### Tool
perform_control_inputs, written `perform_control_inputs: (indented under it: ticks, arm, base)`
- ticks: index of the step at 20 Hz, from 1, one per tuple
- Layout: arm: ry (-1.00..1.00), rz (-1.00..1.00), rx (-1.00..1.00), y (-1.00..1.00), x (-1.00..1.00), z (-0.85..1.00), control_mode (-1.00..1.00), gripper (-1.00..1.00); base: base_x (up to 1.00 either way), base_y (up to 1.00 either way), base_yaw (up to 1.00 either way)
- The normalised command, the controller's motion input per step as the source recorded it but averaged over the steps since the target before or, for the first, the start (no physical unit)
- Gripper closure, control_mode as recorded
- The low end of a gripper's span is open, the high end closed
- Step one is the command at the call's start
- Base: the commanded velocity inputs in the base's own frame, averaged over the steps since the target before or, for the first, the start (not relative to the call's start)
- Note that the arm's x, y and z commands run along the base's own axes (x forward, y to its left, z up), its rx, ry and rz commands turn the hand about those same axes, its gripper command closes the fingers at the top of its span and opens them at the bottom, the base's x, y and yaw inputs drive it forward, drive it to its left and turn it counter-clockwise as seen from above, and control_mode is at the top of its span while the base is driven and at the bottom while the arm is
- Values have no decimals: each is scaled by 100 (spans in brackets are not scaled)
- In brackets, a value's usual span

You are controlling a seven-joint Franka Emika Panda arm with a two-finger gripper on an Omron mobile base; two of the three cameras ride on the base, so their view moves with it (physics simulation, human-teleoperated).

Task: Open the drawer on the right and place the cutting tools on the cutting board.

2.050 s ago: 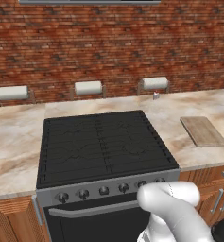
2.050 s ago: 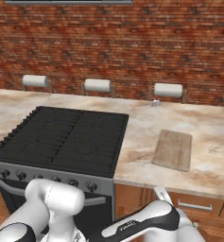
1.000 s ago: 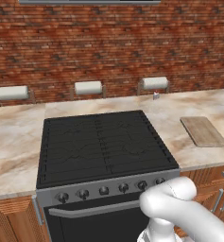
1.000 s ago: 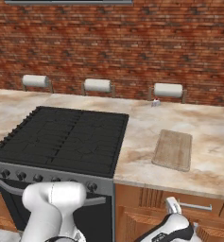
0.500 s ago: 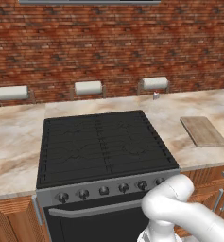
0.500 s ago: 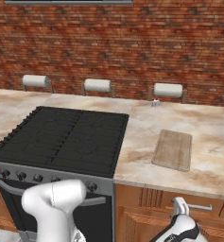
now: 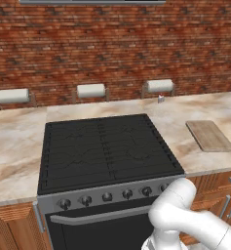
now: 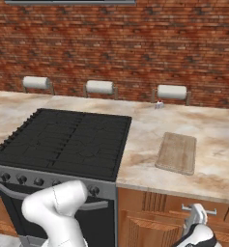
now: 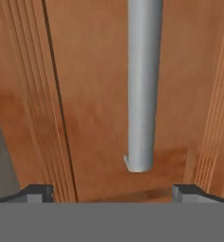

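The drawer [image 8: 154, 203] is an orange-brown wood front under the counter, right of the stove, and it is shut. Its grey bar handle [image 9: 142, 85] runs down the middle of the hand view. My gripper [image 9: 112, 193] is open, its two dark fingertips [image 9: 38, 193] set wide on either side of the handle's end without touching it. From the right base view the gripper [image 8: 197, 218] sits just at the handle [image 8: 210, 211]. The light-tan cutting board [image 8: 177, 152] [image 7: 209, 135] lies bare on the counter above the drawer. The cutting tools are hidden.
A black stove [image 7: 105, 151] with a row of knobs and an oven door bar [image 7: 97, 217] sits left of the drawer. Three paper towel rolls [image 8: 172, 92] hang on the brick wall. A small shaker [image 8: 159, 104] stands at the back of the marbled counter [image 8: 217, 140].
The hand has slid right along the cabinet front to the drawer handle, and the white elbow has swung with it. The jaws have stayed open.
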Motion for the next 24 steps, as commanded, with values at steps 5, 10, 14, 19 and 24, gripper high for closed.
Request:
perform_control_inputs:
  ticks: [5, 10, 14, 19, 24]
  arm:
    - [-4, -2, 3, -41, 24, -17, -100, -100]
    - [-3, -2, 1, -34, 19, -24, -100, -100]
    - [-4, -1, 0, -26, 12, -31, -100, -100]
    - [-7, -1, 0, -7, 0, -43, -100, -100]
    - [-16, 0, 0, 0, 0, -50, -100, -100]
  base:
    - [0, 0, 0]
    - [0, 0, 0]
    - [0, 0, 0]
    - [0, 0, 0]
    - [0, 0, 0]
